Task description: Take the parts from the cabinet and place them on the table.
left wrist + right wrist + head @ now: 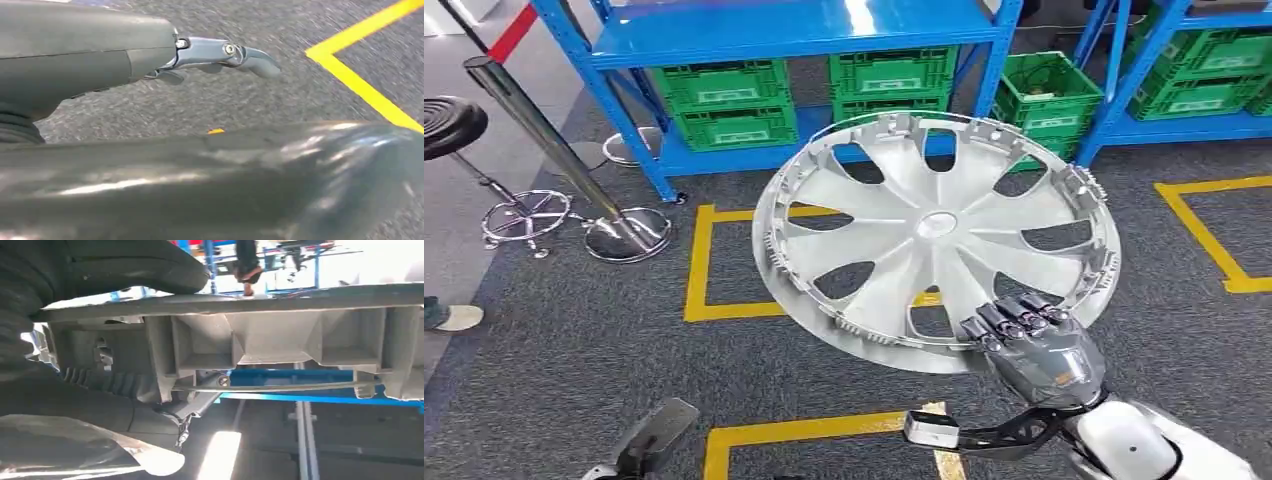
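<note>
The carrying step looks to be in hand: the right hand (1024,335), low and right of centre in the head view, grips the lower rim of a silver wheel cover (934,235) and holds it up in the middle of the frame, above the grey carpet (574,340) with its yellow floor markings (696,262). No desk appears here, so the next move probably calls for turning toward one and lowering the cover flat without letting it swing on that single rim grasp.

The cover is a large round disc, tilted, with broad curved spokes, dark gaps between them, a small central hub and a toothed edge of clips. The right wrist view shows its ribbed pale underside (260,340) clamped close against the fingers.

The left hand (220,55) hangs over the carpet holding nothing, its fingers loosely extended. Blue shelves (794,35) with green crates (724,100) run along the top of the frame.
</note>
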Tool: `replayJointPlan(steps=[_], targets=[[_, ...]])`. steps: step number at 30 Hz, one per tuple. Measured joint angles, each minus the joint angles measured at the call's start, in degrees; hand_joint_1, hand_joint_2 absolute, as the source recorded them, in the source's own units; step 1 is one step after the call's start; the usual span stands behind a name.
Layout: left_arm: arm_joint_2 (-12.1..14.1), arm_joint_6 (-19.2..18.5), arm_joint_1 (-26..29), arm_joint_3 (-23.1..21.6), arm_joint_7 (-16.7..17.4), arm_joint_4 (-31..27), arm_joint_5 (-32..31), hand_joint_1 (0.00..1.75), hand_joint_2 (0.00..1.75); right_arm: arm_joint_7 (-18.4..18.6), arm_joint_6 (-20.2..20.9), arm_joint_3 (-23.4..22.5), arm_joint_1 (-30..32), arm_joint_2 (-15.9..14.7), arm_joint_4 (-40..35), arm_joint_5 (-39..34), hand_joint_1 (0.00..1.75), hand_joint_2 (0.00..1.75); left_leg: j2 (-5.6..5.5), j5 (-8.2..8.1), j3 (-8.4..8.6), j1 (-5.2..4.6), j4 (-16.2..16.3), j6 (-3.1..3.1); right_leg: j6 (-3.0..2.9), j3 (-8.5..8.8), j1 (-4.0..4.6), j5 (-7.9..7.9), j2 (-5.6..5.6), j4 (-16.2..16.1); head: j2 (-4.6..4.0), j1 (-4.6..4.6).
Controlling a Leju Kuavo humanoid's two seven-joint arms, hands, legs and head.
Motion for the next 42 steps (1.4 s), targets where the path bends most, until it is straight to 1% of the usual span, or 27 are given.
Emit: replayJointPlan(steps=[2, 3, 4, 5, 8, 9, 10, 11, 13, 14, 15, 17, 18, 19, 23, 24, 26, 28, 29, 31, 33, 34, 35, 38, 39, 41, 42], targets=[[-0.13, -0.16, -0.18, 0.00, 0.05, 0.00, -0.27, 0.00, 0.00, -0.76, -0.13, -1.06, 0.66, -0.05, -0.20, 0.00, 1.75, 1.75, -0.68, 4.45, 3.89, 0.00, -7.80, 0.58, 0.04, 0.01, 0.01, 0.02, 1.47, 0.17, 0.00, 0.00], [-0.18, -0.29, -0.39, 0.00, 0.05, 0.00, -0.40, 0.00, 0.00, -1.27, -0.15, -1.65, 1.21, -0.05, -0.45, 0.00, 1.75, 1.75, -2.62, 6.91, 6.46, 0.01, -13.39, 1.03, 0.11, 0.04, 0.00, 0.03, 2.11, 0.21, 0.00, 0.00], [-0.18, -0.44, -0.67, 0.02, 0.11, 0.00, -0.46, 0.00, 0.00, -1.92, -0.20, -2.68, 1.95, -0.05, -0.81, 0.00, 1.75, 1.75, -5.97, 5.72, 7.14, 0.50, -14.69, 1.36, 0.39, -0.31, -0.30, 0.20, 2.44, 0.07, 0.00, 0.11], [-0.38, -0.51, -0.67, 0.02, 0.13, -0.02, -0.51, 0.00, 0.00, -2.88, -0.42, -3.55, 2.22, -0.07, -1.04, 0.02, 1.75, 1.75, -6.49, 6.37, 7.24, 0.43, -15.78, 1.28, 0.81, -0.83, -0.13, 0.31, 3.17, 0.46, 0.00, 0.26], [-0.53, -0.66, -0.80, 0.09, 0.31, -0.04, -0.68, 0.00, 0.00, -5.11, -0.66, -6.13, 4.33, 0.02, -2.00, 0.02, 1.75, 1.75, -4.56, 5.90, 7.14, 0.03, -16.35, 1.44, 2.27, -1.84, -0.77, 1.20, 5.00, -0.14, 0.00, -0.07], [-0.94, -0.66, -0.91, 0.11, 0.31, -0.15, -0.83, 0.00, 0.00, -5.72, -0.68, -6.87, 4.89, -0.05, -2.28, 0.02, 1.75, 1.75, -3.71, 6.39, 7.50, 0.72, -17.40, 1.77, 2.39, -2.21, -0.76, 0.83, 4.46, 0.13, 0.00, -0.02], [-0.92, -0.62, -1.08, 0.22, 0.26, -0.17, -0.96, 0.00, 0.00, -6.22, -0.68, -7.87, 5.26, -0.03, -2.41, 0.02, 1.75, 1.75, -2.96, 6.57, 7.68, 0.58, -17.65, 2.02, 2.61, -3.16, -0.22, -0.51, 0.79, 1.64, 0.00, 0.39], [-0.92, -0.57, -1.12, 0.31, 0.24, -0.17, -0.96, 0.00, 0.00, -6.58, -0.70, -8.40, 5.29, -0.03, -2.43, 0.07, 1.75, 1.75, -2.31, 6.59, 7.63, 0.51, -17.64, 2.15, 2.75, -4.69, -0.24, -2.61, -0.86, 5.02, 0.00, 0.70], [-0.99, -0.57, -0.90, 0.77, 0.24, -0.17, -0.96, 0.00, 0.00, -6.84, -0.83, -9.12, 5.77, 0.15, -2.50, 0.09, 1.75, 1.75, -0.60, 6.52, 7.56, 0.18, -17.57, 2.24, 3.00, -8.80, -0.29, -6.52, -2.04, 14.34, 0.00, 0.65], [-1.01, -0.57, -0.89, 0.94, 0.24, -0.17, -0.96, 0.00, 0.00, -7.01, -0.85, -9.43, 6.14, 0.17, -2.50, 0.11, 1.75, 1.75, 0.12, 6.50, 7.52, 0.08, -17.51, 2.28, 3.09, -9.81, -0.27, -6.96, -2.07, 16.76, 0.00, 0.68], [-1.05, -0.57, -0.92, 1.01, 0.24, -0.17, -0.96, 0.00, 0.00, -7.21, -0.85, -9.78, 6.45, 0.19, -2.48, 0.11, 1.75, 1.75, 0.83, 6.47, 7.53, -0.01, -17.49, 2.31, 3.07, -9.40, -0.25, -6.04, -2.11, 16.33, 0.00, 0.70], [-1.20, -0.57, -1.04, 1.07, 0.24, -0.17, -0.96, 0.00, 0.00, -7.32, -0.85, -10.19, 6.74, 0.21, -2.50, 0.09, 1.75, 1.75, 2.10, 6.42, 7.58, -0.23, -17.44, 2.28, 2.69, -4.93, -0.16, -1.77, -2.68, 8.31, 0.00, 0.68], [-1.31, -0.57, -1.11, 1.09, 0.24, -0.17, -0.96, 0.00, 0.00, -7.43, -0.88, -10.34, 6.83, 0.21, -2.50, 0.09, 1.75, 1.75, 2.58, 6.37, 7.64, -0.32, -17.41, 2.22, 2.42, -1.82, -0.02, 0.25, -3.81, 2.80, 0.00, 0.68], [-1.36, -0.57, -1.18, 1.14, 0.24, -0.20, -0.96, 0.00, 0.00, -7.47, -0.88, -10.47, 6.82, 0.21, -2.50, 0.09, 1.75, 1.75, 3.11, 6.30, 7.67, -0.47, -17.37, 2.05, 1.93, -0.25, 0.57, -0.81, -6.88, -0.42, 0.00, 0.63], [-1.40, -0.57, -1.19, 1.16, 0.20, -0.20, -0.96, 0.00, 0.00, -7.56, -0.96, -10.82, 7.07, 0.26, -2.70, 0.09, 1.75, 1.75, 5.01, 6.31, 7.74, -0.76, -17.19, 1.18, 0.81, -0.28, 0.86, 0.09, -4.61, -0.42, 0.00, 0.57], [-1.40, -0.57, -1.28, 1.16, 0.20, -0.20, -0.96, 0.00, 0.00, -7.65, -0.96, -10.85, 7.09, 0.28, -2.76, 0.09, 1.75, 1.75, 4.52, 5.82, 7.63, -0.65, -16.93, 0.64, 0.31, -0.07, 0.41, 0.45, -4.22, -0.85, 0.00, 0.61], [-1.42, -0.55, -1.25, 1.20, 0.13, -0.20, -0.96, 0.00, 0.00, -7.97, -0.92, -10.85, 7.02, 0.37, -2.94, 0.09, 1.75, 1.75, 0.66, 2.35, 6.10, -0.29, -12.55, 0.05, -0.07, -0.18, 0.21, 0.71, -3.34, -0.87, 0.00, 0.48], [-1.38, -0.55, -0.87, 1.29, 0.02, -0.17, -0.96, 0.00, 0.00, -8.08, -0.90, -10.85, 7.04, 0.56, -2.94, 0.09, 1.75, 1.75, -0.03, -2.39, 1.97, -0.07, -2.48, -0.19, -0.28, -0.35, 0.28, 0.80, -2.08, -0.83, 0.00, 0.52], [-1.38, -0.55, -0.75, 1.33, -0.02, -0.17, -0.99, 0.00, 0.00, -8.15, -0.88, -10.85, 7.07, 0.67, -2.94, 0.09, 1.75, 1.75, -0.11, -3.20, 0.62, -0.07, 0.62, -0.24, -0.28, -0.45, 0.29, 0.83, -1.43, -0.76, 0.00, 0.50], [-1.38, -0.55, -0.74, 1.44, -0.11, -0.17, -0.99, 0.00, 0.00, -8.24, -0.88, -10.85, 7.10, 0.70, -2.94, 0.09, 1.75, 1.75, -0.19, -0.81, 1.51, 0.01, -1.03, -0.16, -0.23, -0.47, 0.28, 0.85, -0.11, -0.56, 0.00, 0.50], [-1.38, -0.46, -0.77, 1.64, -0.15, -0.17, -1.05, 0.00, 0.00, -8.48, -0.90, -10.91, 7.11, 0.70, -2.94, 0.09, 1.75, 1.75, -1.18, 4.50, 6.02, 0.18, -10.56, 0.25, -0.15, -0.45, 0.28, 0.83, 1.27, -0.25, 0.00, 0.50], [-1.36, -0.44, -0.76, 1.75, -0.15, -0.17, -1.12, 0.00, 0.00, -8.59, -0.90, -11.06, 7.15, 0.74, -2.96, 0.09, 1.75, 1.75, -3.82, 5.59, 7.97, 0.36, -15.02, 0.57, 0.07, -0.62, 0.15, 0.80, 1.86, -0.10, 0.00, 0.52], [-1.36, -0.44, -0.72, 1.84, -0.17, -0.17, -1.14, 0.00, 0.00, -8.59, -0.90, -11.22, 7.01, 0.78, -2.96, 0.09, 1.75, 1.75, -5.19, 5.21, 8.30, 0.56, -15.85, 0.60, 0.51, -1.20, 0.40, 0.92, 2.57, 0.27, 0.00, 0.65], [-1.36, -0.42, -0.73, 2.40, -0.28, -0.17, -1.23, 0.00, 0.00, -8.63, -0.96, -11.48, 7.34, 0.80, -2.98, 0.09, 1.75, 1.75, -3.76, 4.98, 7.98, 0.09, -16.19, 0.88, 1.86, -2.18, -0.28, 1.77, 4.15, -0.14, 0.00, 0.43], [-1.53, -0.40, -0.83, 2.45, -0.30, -0.17, -1.25, 0.00, 0.00, -8.63, -0.96, -11.63, 7.40, 0.78, -2.98, 0.09, 1.75, 1.75, -3.01, 5.45, 8.15, 0.52, -17.01, 1.47, 2.23, -2.45, -0.12, 1.81, 4.50, -0.13, 0.00, 0.55], [-1.53, -0.40, -1.04, 2.60, -0.30, -0.17, -1.38, 0.00, 0.00, -8.83, -0.99, -11.70, 7.39, 0.78, -2.98, 0.11, 1.75, 1.75, -1.64, 5.77, 8.18, 0.54, -17.33, 2.14, 2.48, -4.52, 0.16, -1.00, -0.70, 3.47, 0.00, 1.03], [-1.47, -0.40, -0.96, 2.64, 0.00, -0.17, -1.38, 0.00, 0.00, -8.91, -0.99, -11.70, 7.36, 0.83, -2.98, 0.11, 1.75, 1.75, -1.02, 5.76, 8.11, 0.45, -17.32, 2.19, 2.69, -6.49, 0.09, -3.23, -1.63, 7.96, 0.00, 1.05]])
